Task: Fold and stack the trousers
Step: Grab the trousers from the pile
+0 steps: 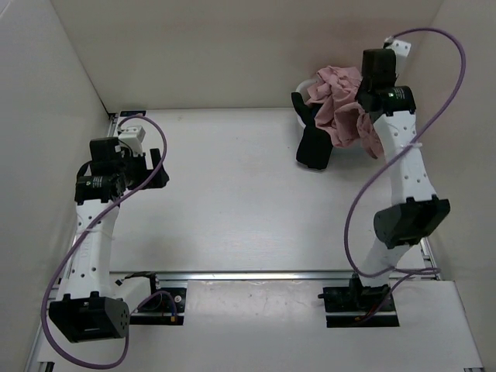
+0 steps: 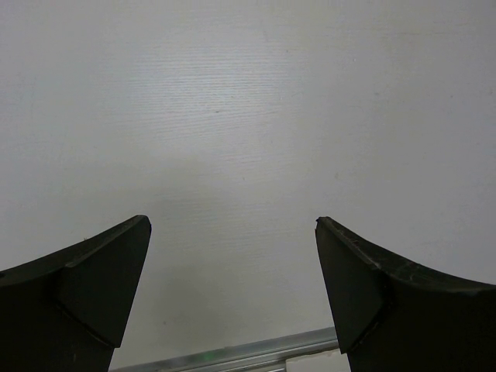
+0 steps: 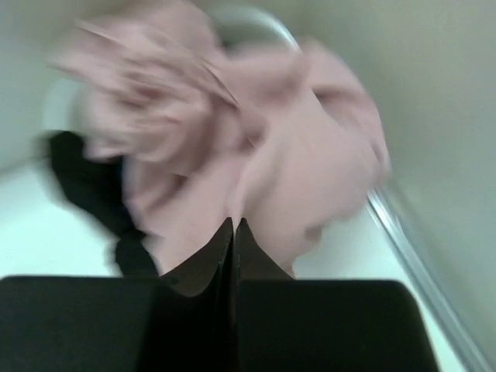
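Right gripper [image 3: 234,226] is pressing shut, seemingly pinching the bunched trousers [image 1: 337,94] — no folding is showing yet; left gripper [image 2: 232,222] is gaping wide, holding nothing.

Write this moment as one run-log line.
left gripper open, empty | right gripper shut at trousers, grip unclear | black garment beside them | trousers unfolded

The trousers [image 1: 335,101] heaped in and over a white basket
A second garment [image 1: 314,149] beneath and left of them; right hand [image 3: 234,226] at their right; left hand [image 2: 232,225] well apart leftward
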Controlling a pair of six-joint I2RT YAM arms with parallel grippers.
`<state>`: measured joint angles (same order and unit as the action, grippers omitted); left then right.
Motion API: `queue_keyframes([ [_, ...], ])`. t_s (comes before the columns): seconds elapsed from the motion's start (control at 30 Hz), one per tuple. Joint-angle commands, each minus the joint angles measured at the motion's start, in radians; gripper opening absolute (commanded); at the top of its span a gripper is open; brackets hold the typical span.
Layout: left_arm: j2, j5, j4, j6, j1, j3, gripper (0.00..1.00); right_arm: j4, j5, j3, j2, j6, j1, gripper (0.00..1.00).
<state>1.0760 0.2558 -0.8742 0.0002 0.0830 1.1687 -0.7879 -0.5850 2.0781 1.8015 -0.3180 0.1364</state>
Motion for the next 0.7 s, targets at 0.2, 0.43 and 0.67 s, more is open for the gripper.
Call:
queue_keyframes([
  [0.2,-0.105,-0.047,0.020,0.000,0.014,0.078,1.00,0.197,0.077,0.243,-0.234,0.352,0.660,0.00],
  [0.43,-0.165,-0.197,0.020,0.000,0.023,0.157,1.00,0.228,0.273,0.315,-0.217,0.337,1.006,0.00],
  [0.67,-0.192,-0.204,0.011,0.000,0.032,0.146,1.00,0.119,0.218,-0.057,-0.352,0.137,0.907,0.00],
])
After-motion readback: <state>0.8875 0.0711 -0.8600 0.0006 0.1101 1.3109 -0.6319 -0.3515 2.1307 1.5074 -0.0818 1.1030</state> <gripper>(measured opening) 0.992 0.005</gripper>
